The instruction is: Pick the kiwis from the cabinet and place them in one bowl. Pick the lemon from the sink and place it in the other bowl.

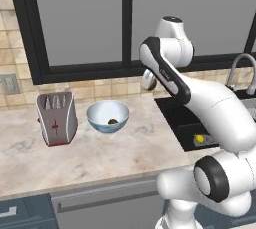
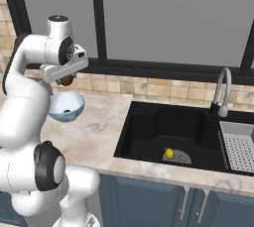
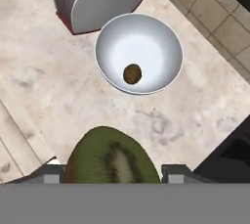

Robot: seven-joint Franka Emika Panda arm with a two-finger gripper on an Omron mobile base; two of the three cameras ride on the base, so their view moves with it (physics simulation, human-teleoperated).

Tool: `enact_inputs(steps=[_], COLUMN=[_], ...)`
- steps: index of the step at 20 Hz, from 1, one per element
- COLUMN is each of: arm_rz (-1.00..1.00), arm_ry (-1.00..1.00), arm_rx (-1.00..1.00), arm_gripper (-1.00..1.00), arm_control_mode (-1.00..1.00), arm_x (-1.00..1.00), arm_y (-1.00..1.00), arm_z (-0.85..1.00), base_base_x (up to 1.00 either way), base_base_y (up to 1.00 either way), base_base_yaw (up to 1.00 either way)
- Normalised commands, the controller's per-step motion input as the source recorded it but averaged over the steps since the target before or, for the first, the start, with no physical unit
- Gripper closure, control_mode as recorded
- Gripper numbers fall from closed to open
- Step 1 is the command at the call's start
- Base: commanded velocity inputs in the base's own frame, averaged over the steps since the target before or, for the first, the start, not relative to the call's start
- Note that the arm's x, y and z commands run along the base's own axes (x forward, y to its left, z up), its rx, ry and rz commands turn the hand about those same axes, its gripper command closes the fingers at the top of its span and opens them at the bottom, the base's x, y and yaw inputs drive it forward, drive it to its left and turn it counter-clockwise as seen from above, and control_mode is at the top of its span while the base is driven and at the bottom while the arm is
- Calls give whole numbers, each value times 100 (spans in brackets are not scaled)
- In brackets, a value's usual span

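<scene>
The gripper (image 3: 113, 171) is pinching a kiwi (image 3: 113, 158) at the bottom of the hand view, and is hanging above the counter (image 3: 44, 96) short of the bowl (image 3: 139, 54) at upper centre. One kiwi (image 3: 132, 73) is already lying inside it. Letting go here would likely be dropping the fruit onto the marble, where it could roll toward the sink (image 2: 149, 132). Counted: two kiwis, one bowl, one toaster (image 1: 56, 118), one lemon (image 2: 169, 153) sitting low in the basin.
</scene>
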Motion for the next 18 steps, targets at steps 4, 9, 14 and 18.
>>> enact_inputs(steps=[4, 9, 14, 18], arm_rz=[21, 10, -2, -7], arm_ry=[6, 0, -3, 0], arm_rx=[0, -1, 0, -4], arm_gripper=[100, 100, 100, 100], arm_control_mode=[-100, -100, -100, -100], arm_x=[30, 31, 50, 54], arm_y=[40, 31, 41, 40], arm_z=[-35, -17, -15, -32], base_base_x=[0, 0, 0, 0], base_base_y=[0, 0, 0, 0], base_base_yaw=[0, 0, 0, 0])
